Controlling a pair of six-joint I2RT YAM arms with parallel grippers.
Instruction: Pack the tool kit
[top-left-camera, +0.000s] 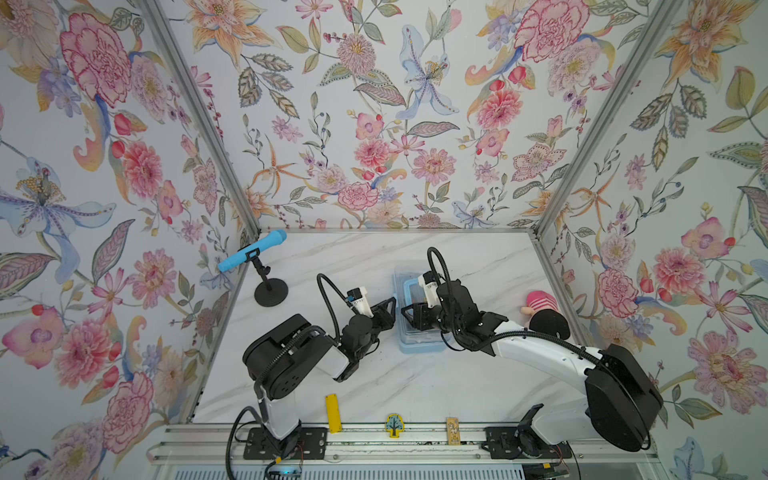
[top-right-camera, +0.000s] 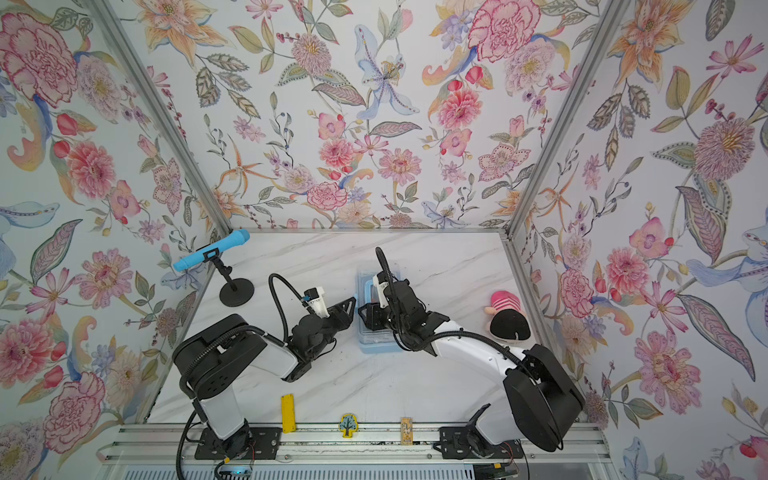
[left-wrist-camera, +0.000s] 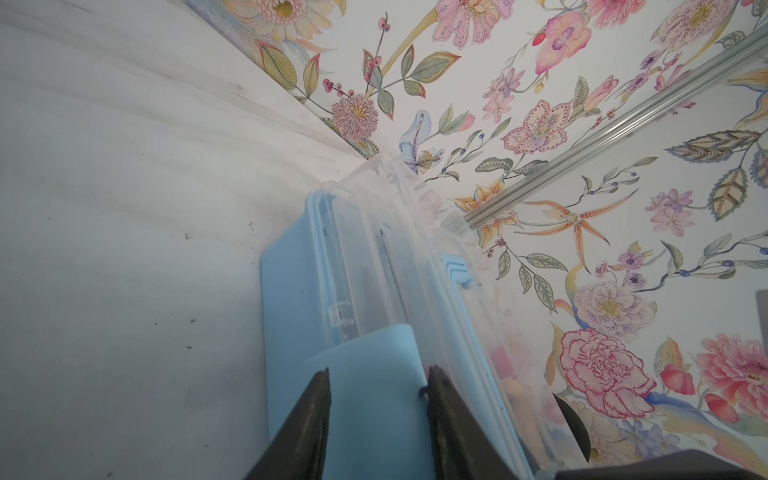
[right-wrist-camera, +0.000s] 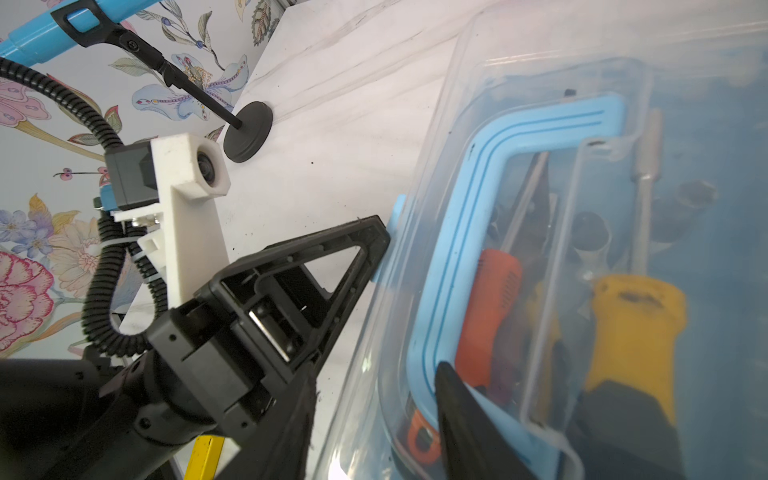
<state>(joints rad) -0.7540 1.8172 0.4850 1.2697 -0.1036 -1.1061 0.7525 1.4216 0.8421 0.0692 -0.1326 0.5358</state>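
The tool kit (top-left-camera: 419, 347) (top-right-camera: 376, 345) is a light-blue box with its clear lid down, in mid-table in both top views. Through the lid in the right wrist view I see a blue handle (right-wrist-camera: 457, 208), an orange-handled screwdriver (right-wrist-camera: 486, 320) and a yellow-handled tool (right-wrist-camera: 631, 332). My left gripper (top-left-camera: 390, 305) (top-right-camera: 352, 305) (left-wrist-camera: 380, 370) (right-wrist-camera: 384, 237) is at the box's left side, jaws apart, tips against the blue latch (left-wrist-camera: 365, 353). My right gripper (top-left-camera: 405, 316) (top-right-camera: 361, 316) (right-wrist-camera: 378, 374) is over the lid, just inside its left rim, open. Both fingers hover above the lid.
A blue microphone (top-left-camera: 249, 249) on a black stand (top-left-camera: 270, 293) is at the back left. A pink plush toy (top-left-camera: 540, 309) lies by the right wall. Along the front edge lie a flat yellow bar (top-left-camera: 333, 413), a tree-shaped piece (top-left-camera: 393, 424) and a small tan card (top-left-camera: 453, 429).
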